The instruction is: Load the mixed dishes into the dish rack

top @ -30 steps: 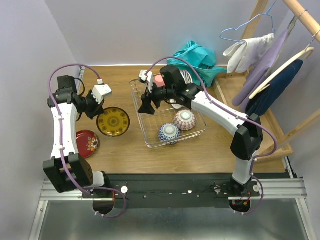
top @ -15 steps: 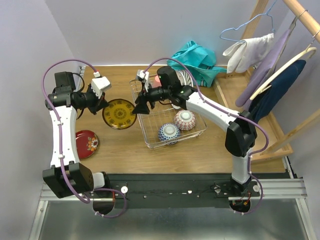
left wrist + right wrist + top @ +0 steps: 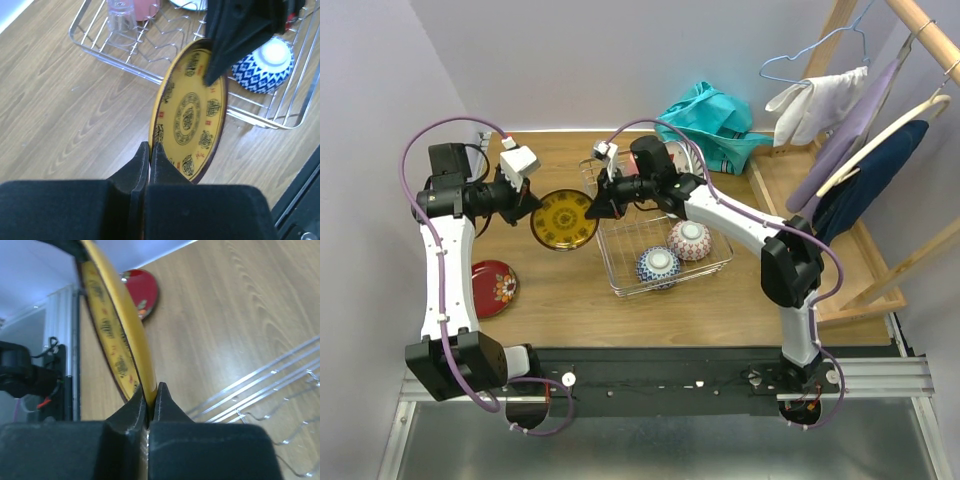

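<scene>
The gold saucer (image 3: 564, 219) hangs on edge above the table, just left of the dish rack (image 3: 620, 288). My left gripper (image 3: 533, 205) is shut on its left rim, and my right gripper (image 3: 595, 208) is shut on the opposite rim. The left wrist view shows the saucer's patterned face (image 3: 192, 112) rising from my left gripper (image 3: 150, 150). In the right wrist view its yellow rim (image 3: 120, 330) sits pinched in my right gripper (image 3: 151, 395). In the rack are a blue-patterned bowl (image 3: 658, 265), a pink-patterned bowl (image 3: 690, 240), a clear glass (image 3: 120, 17) and a pink cup (image 3: 145, 7). The red saucer (image 3: 494, 287) lies flat on the table at the left.
A teal cloth (image 3: 715, 115) lies at the back behind the rack. A wooden clothes frame (image 3: 860, 150) with hangers and garments stands along the right side. Walls close off the table's left and back.
The left gripper carried the gold saucer up and to the right, toward the rack. The right gripper swung left to meet it and shut on the saucer's other rim.
</scene>
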